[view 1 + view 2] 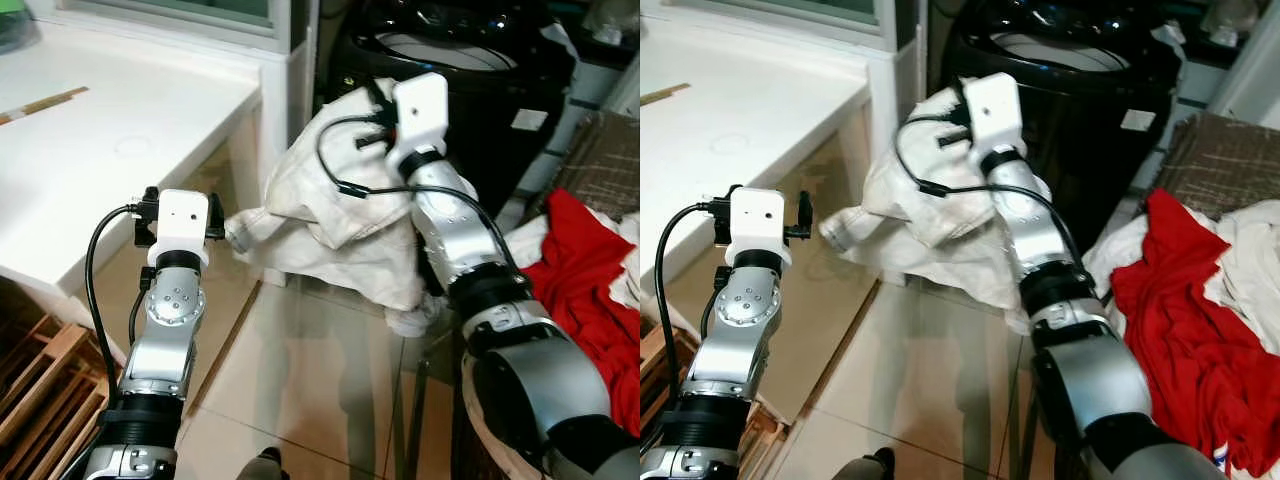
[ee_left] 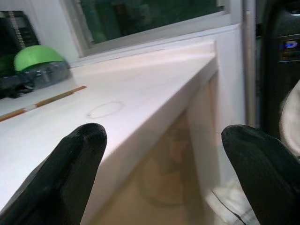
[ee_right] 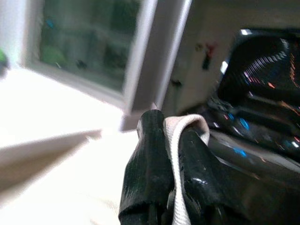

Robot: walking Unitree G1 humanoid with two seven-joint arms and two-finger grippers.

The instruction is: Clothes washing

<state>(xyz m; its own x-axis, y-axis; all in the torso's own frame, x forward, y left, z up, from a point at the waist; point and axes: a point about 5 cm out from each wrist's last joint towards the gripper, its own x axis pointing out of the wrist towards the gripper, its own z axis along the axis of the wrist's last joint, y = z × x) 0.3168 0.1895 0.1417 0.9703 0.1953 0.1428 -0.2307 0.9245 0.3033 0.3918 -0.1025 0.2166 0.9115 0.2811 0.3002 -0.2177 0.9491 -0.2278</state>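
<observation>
My right gripper pinches a white garment, lifted beside the black washing machine. My left gripper hovers open. Red clothes still wait; loading seems barely begun.

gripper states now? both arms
Left gripper: open, empty, beside the counter.
Right gripper: shut on the white cloth, near the washer.

No lettering can be read; the sticker on the black washing machine is illegible.
</observation>
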